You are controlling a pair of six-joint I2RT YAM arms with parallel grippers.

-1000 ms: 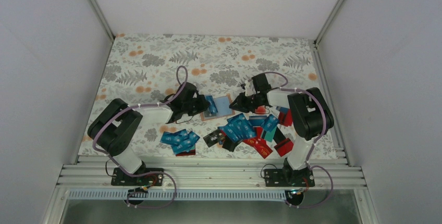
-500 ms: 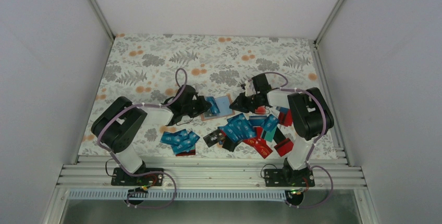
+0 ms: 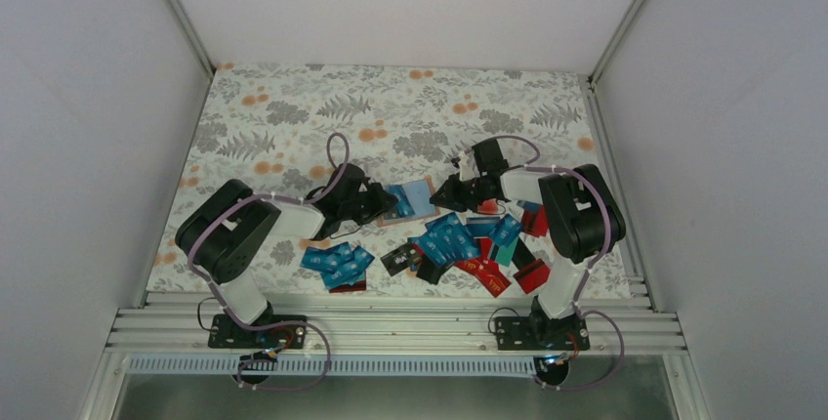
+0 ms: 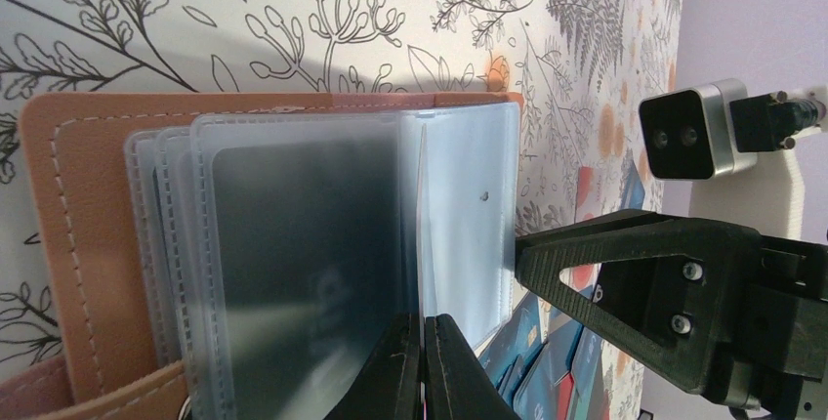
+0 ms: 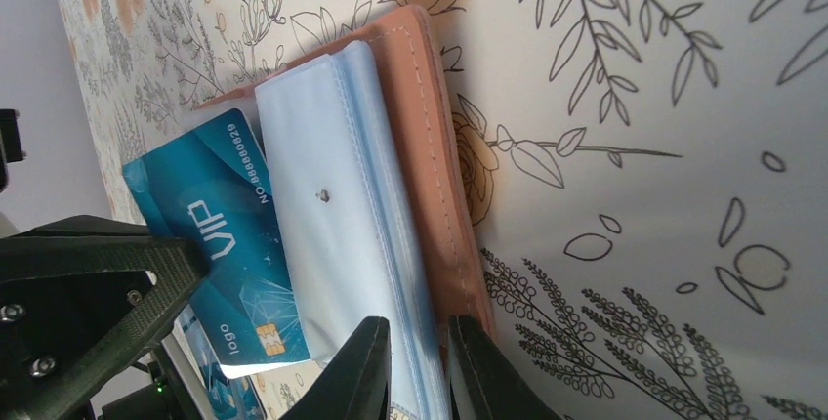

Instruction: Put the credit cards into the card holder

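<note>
The tan-pink card holder lies open on the flowered table, its clear sleeves fanned out over the cover. My left gripper is shut on a teal card marked "VIP", held edge-on at the sleeves and partly under one. My right gripper is part open at the holder's right edge. In the top view the left gripper and right gripper flank the holder. Other credit cards lie loose in front.
A second pile of blue cards lies at front left. Red cards and a black card lie at front right. The right gripper's black finger is close beside the sleeves. Walls enclose the table on three sides.
The left arm has shifted slightly right and lower, still with the card at the holder. The right arm and the holder have stayed put.
</note>
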